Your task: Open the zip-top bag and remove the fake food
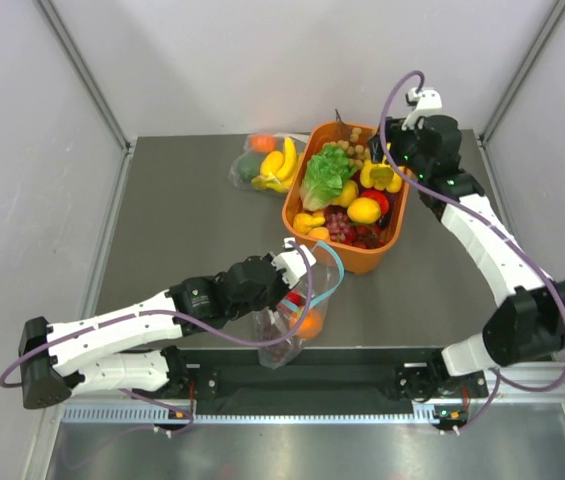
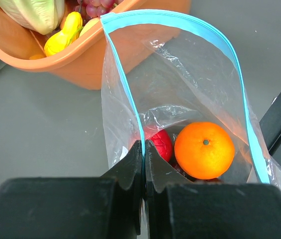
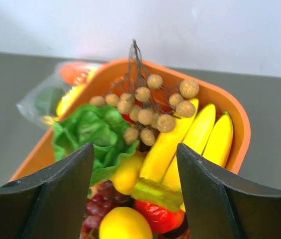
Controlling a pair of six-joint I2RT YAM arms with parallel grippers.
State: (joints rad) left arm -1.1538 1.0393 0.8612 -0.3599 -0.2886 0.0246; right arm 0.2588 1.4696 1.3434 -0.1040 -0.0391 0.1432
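grey tabletop (image 1: 192, 230), orange (image 2: 204, 150) in zip-top bag (image 2: 180, 64)

light: bright, even — from overhead | shadows: soft, faint | glare: white sheen on zip-top bag (image 2: 190, 64) | focus: wrist views soft up close

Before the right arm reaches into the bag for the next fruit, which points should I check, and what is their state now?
1. Left gripper shut on the zip-top bag rim: ok.
2. Bag mouth open: ok.
3. Orange in the bag, uncovered: ok.
4. Right gripper open, holding nothing: ok.
5. Grape bunch lies in the basket, apart from that gripper: ok.
6. Red fruit free to lift: cannot tell, partly hidden.
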